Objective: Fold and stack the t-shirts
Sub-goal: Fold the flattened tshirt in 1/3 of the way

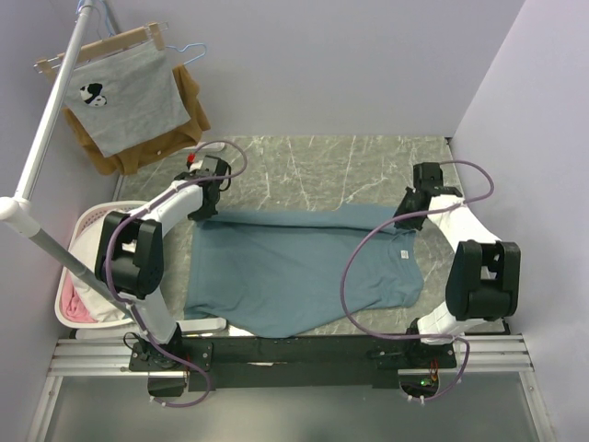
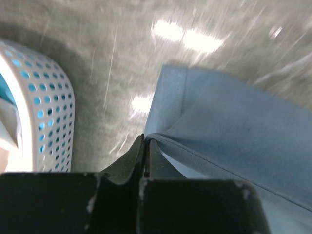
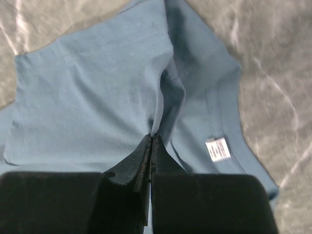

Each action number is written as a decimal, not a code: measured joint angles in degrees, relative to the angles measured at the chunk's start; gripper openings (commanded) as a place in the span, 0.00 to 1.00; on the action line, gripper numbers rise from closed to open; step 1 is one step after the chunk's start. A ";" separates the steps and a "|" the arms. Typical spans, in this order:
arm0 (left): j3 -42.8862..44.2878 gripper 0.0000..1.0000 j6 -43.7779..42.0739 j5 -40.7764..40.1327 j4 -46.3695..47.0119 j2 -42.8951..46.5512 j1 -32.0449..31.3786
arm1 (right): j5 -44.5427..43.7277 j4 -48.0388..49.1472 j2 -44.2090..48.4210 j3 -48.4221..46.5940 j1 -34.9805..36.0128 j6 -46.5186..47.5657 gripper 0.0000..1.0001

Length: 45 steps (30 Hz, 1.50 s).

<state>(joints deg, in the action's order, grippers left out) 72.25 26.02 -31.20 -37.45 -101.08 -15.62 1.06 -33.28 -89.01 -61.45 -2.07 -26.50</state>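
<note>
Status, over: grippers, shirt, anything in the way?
Left gripper shut on teal t-shirt, far edge. Right gripper shut on it too. Basket at left, apart from shirt.

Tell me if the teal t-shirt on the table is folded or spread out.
Mostly spread: the t-shirt lies wide across the table, while the left gripper and right gripper pinch its far edge.

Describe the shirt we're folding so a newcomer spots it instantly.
On the grey marbled table, spread across its middle, lies the teal-blue t-shirt. Unlike the grey printed shirt and brown garment hanging at far left, it's plain with a small white neck label.
</note>
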 measured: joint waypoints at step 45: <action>0.70 0.76 0.15 5.42 -4.31 -0.85 -1.92 | -4.90 3.74 3.04 3.30 1.55 0.55 0.83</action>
<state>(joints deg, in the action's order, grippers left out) 72.95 26.17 -25.78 -41.76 -101.93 -17.54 -3.84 -29.54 -85.97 -58.15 -0.51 -25.96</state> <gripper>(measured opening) 0.769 0.827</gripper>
